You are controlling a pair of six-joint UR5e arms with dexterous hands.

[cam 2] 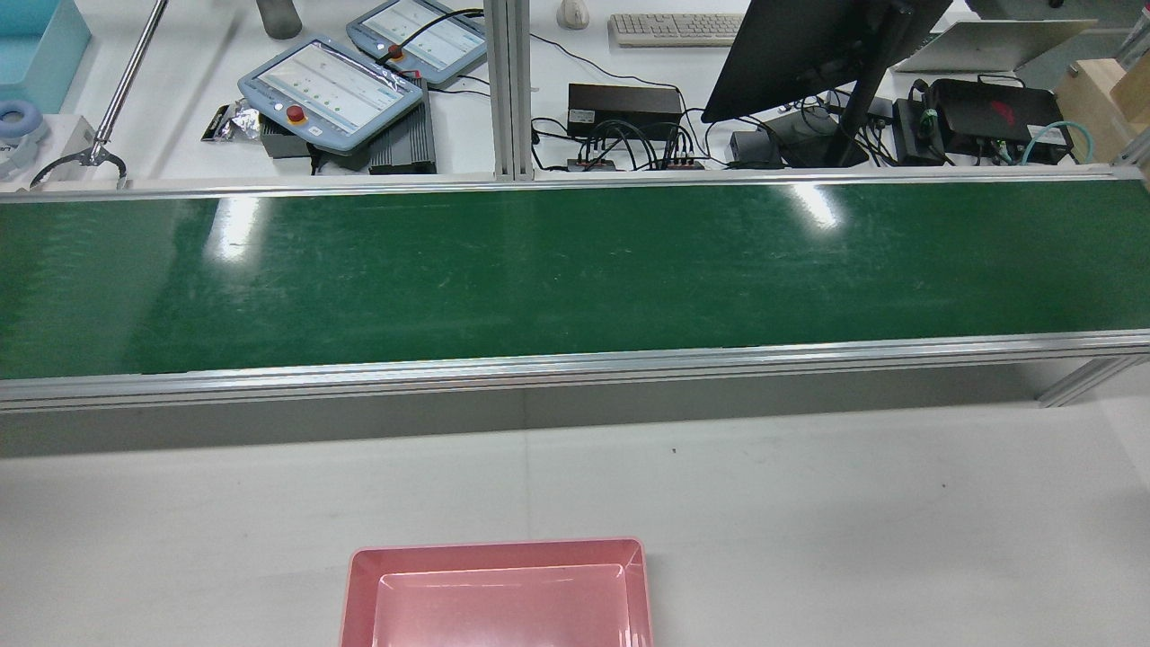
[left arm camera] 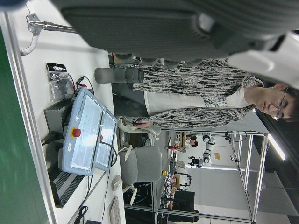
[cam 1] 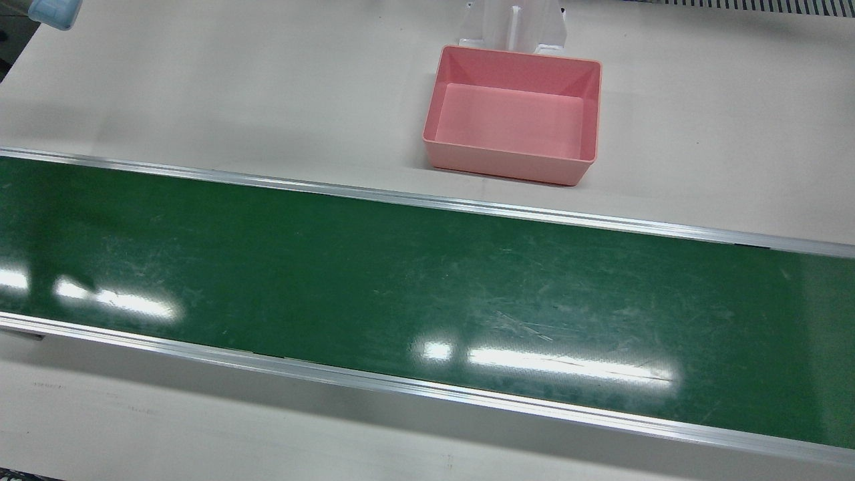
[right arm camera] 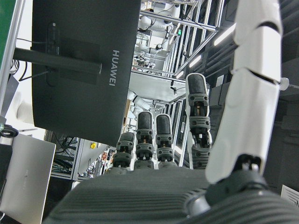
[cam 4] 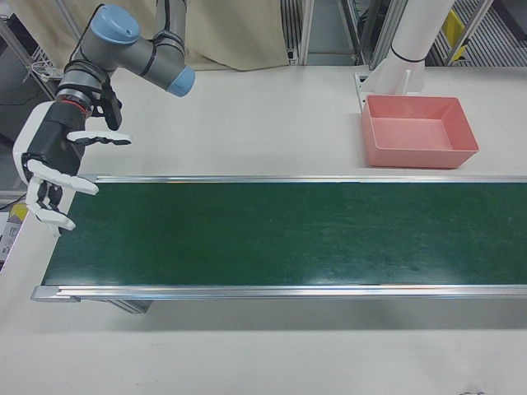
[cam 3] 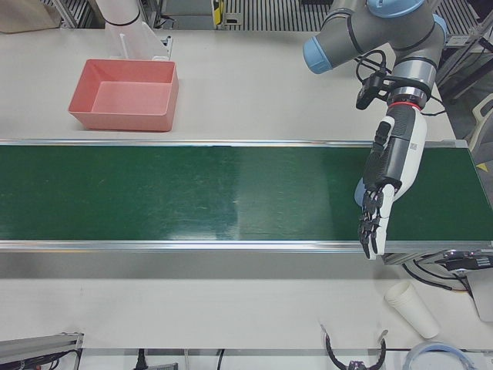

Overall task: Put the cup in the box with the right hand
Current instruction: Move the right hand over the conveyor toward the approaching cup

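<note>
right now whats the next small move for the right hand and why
Probably move the right hand in over the end of the belt. No cup shows on the belt in any view, and the pink box is empty. A paper cup lies off the belt on the far side, near the left hand.

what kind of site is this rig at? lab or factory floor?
Most likely a robotics lab or test cell, not a production line. A short green conveyor belt runs past a desk with teach pendants, a monitor and loose cabling. The left hand view shows more robot rigs and office chairs behind.
</note>
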